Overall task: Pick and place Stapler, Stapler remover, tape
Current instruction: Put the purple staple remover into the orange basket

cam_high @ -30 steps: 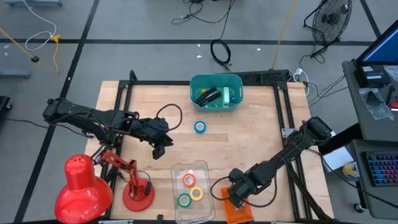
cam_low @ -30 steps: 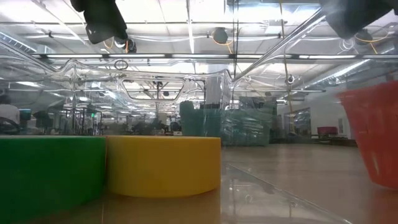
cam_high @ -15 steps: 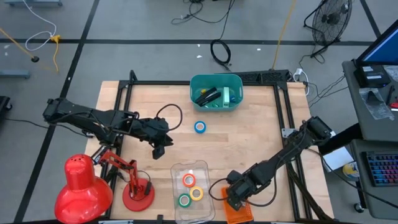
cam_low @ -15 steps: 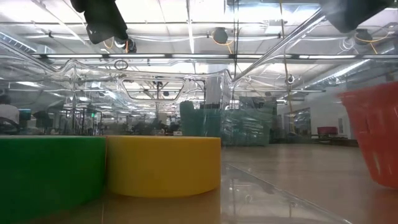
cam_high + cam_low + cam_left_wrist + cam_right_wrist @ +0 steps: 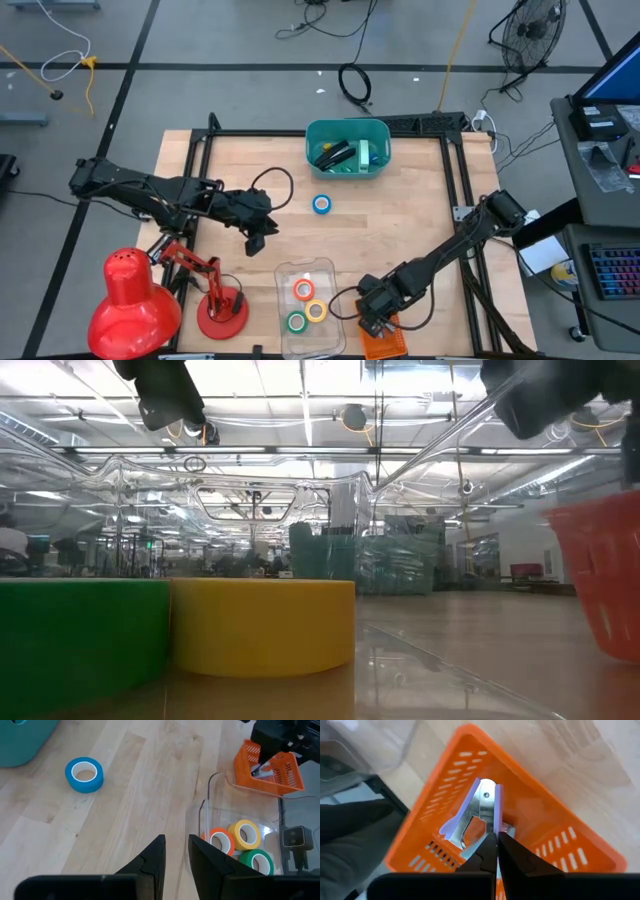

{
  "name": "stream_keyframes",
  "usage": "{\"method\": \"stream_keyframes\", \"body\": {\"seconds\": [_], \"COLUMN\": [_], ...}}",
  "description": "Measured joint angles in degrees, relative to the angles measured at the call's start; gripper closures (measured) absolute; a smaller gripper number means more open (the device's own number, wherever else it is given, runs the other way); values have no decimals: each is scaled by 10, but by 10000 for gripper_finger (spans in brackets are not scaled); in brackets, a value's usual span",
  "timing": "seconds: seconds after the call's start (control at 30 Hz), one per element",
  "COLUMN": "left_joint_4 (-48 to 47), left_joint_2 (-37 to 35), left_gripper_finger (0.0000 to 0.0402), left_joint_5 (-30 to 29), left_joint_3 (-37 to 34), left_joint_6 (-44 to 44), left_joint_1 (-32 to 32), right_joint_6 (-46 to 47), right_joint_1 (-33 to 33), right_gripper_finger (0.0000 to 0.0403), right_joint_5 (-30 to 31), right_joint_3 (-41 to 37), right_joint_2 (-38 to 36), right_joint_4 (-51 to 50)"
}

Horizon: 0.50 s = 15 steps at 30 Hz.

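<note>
In the right wrist view a staple remover [image 5: 480, 812], metal with purple wings, is over the orange mesh basket [image 5: 530, 850], and my right gripper [image 5: 493, 840] is shut on it. The basket [image 5: 385, 343] stands at the near edge. Orange [image 5: 304, 290], yellow [image 5: 317, 311] and green [image 5: 296, 322] tape rolls lie flat in a clear container [image 5: 290, 272]. A blue tape roll [image 5: 321, 204] lies flat on the wood. A dark stapler [image 5: 335, 153] lies in the teal bin [image 5: 347, 128]. My left gripper [image 5: 258, 240] hangs open over bare wood, holding nothing. My right gripper pinches the staple remover between its two fingertips at the end [image 5: 487, 829] away from the rivet. The fingers come steeply from above. The remover points away from the fingertips into the basket's opening; whether it touches the basket floor I cannot tell.
A red desk lamp [image 5: 130, 300] stands at the near left corner. A black frame [image 5: 200, 150] runs around the table. Bare wood lies between the teal bin, the blue roll and the clear container.
My right gripper has moved a little toward the table's near left and down over the orange basket, tipping slightly steeper, with the staple remover still in its fingertips. My left arm has kept still.
</note>
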Motion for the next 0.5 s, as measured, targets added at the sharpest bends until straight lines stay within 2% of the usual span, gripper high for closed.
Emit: {"method": "stream_keyframes", "body": {"seconds": [0.3,0.5], "left_joint_4": [-4,-4], "left_joint_2": [0,0], "left_gripper_finger": [316,316], "left_joint_5": [1,2], "left_joint_3": [0,0], "left_joint_6": [-1,-1], "left_joint_1": [0,0], "right_joint_6": [-3,-4], "right_joint_1": [-4,-4], "right_gripper_finger": [401,368], "right_joint_5": [3,4], "right_joint_3": [0,0], "right_joint_2": [0,0], "right_joint_4": [-12,-13]}}
